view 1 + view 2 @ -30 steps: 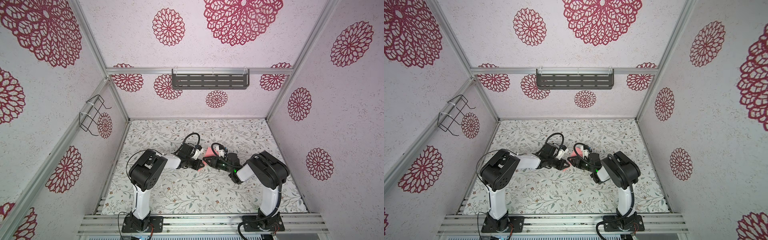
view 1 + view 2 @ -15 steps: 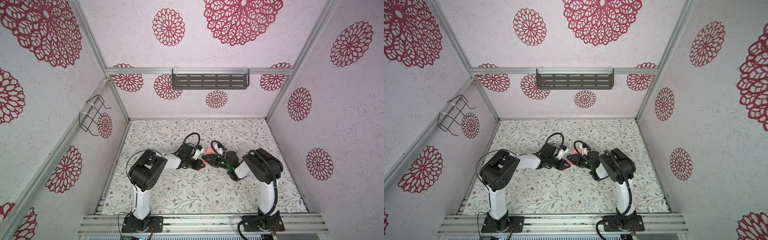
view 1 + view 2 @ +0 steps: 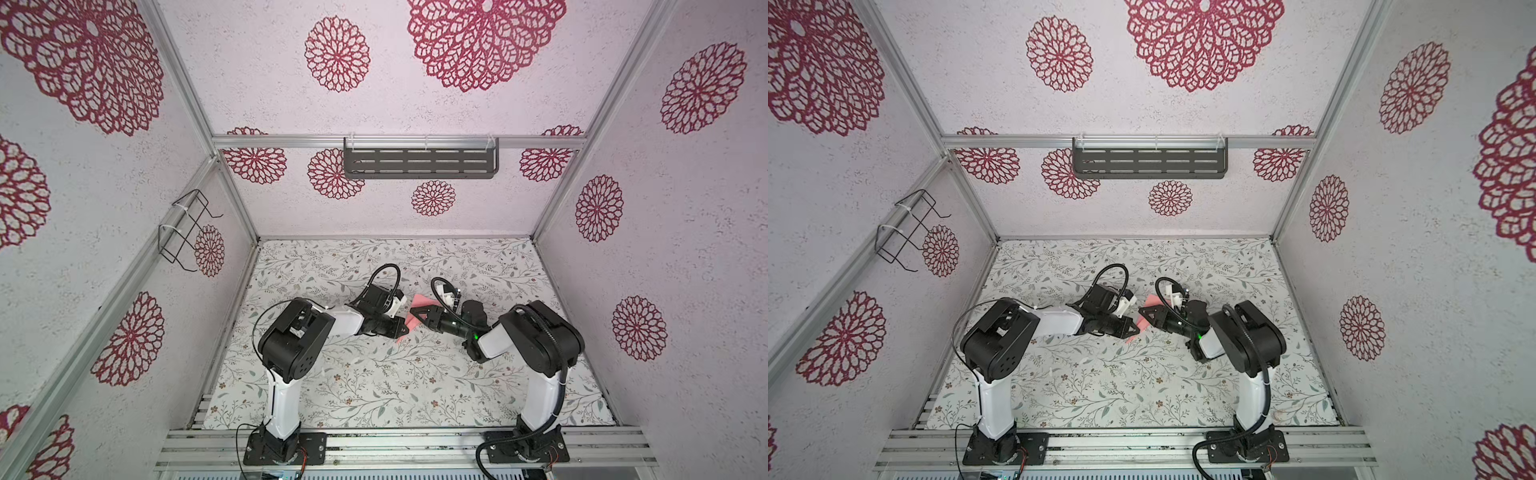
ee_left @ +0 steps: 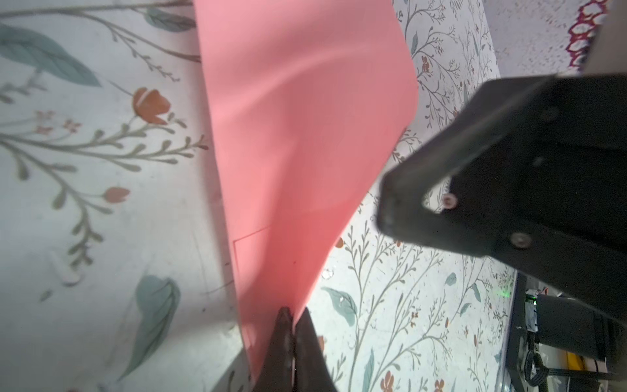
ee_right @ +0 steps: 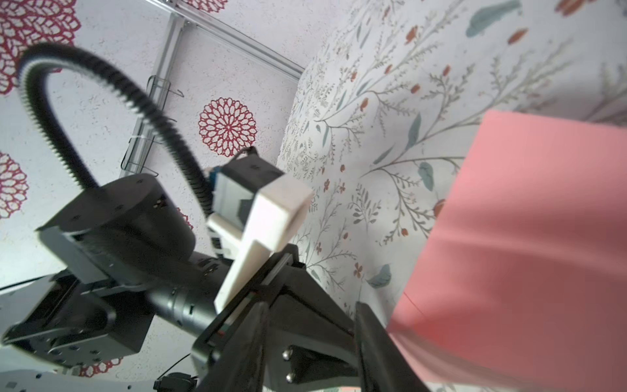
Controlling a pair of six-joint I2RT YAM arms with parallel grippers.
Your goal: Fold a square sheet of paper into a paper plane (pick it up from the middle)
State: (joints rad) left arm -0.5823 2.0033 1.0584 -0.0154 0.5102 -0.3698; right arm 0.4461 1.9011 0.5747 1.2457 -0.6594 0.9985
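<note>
The square sheet of paper (image 3: 420,301) (image 3: 1153,301) is salmon pink and hangs bowed just above the middle of the table. In the left wrist view the paper (image 4: 305,135) curves away, with a faint crease line near its lower part. My left gripper (image 4: 294,310) (image 3: 404,329) (image 3: 1135,330) is shut on the sheet's near edge. My right gripper (image 5: 312,305) (image 3: 414,311) (image 3: 1143,311) faces it from the right. Its jaws are open, with nothing between them, and one fingertip (image 5: 364,310) is beside the sheet's edge (image 5: 526,237). No paper plane shape is in view.
The floral table cover (image 3: 374,395) spreads around both arms. A dark slotted shelf (image 3: 419,162) hangs on the back wall and a wire basket (image 3: 187,230) on the left wall. An aluminium rail (image 3: 395,449) runs along the front edge.
My right gripper has risen slightly, with hardly any move sideways. The left gripper holds the sheet in nearly the same place.
</note>
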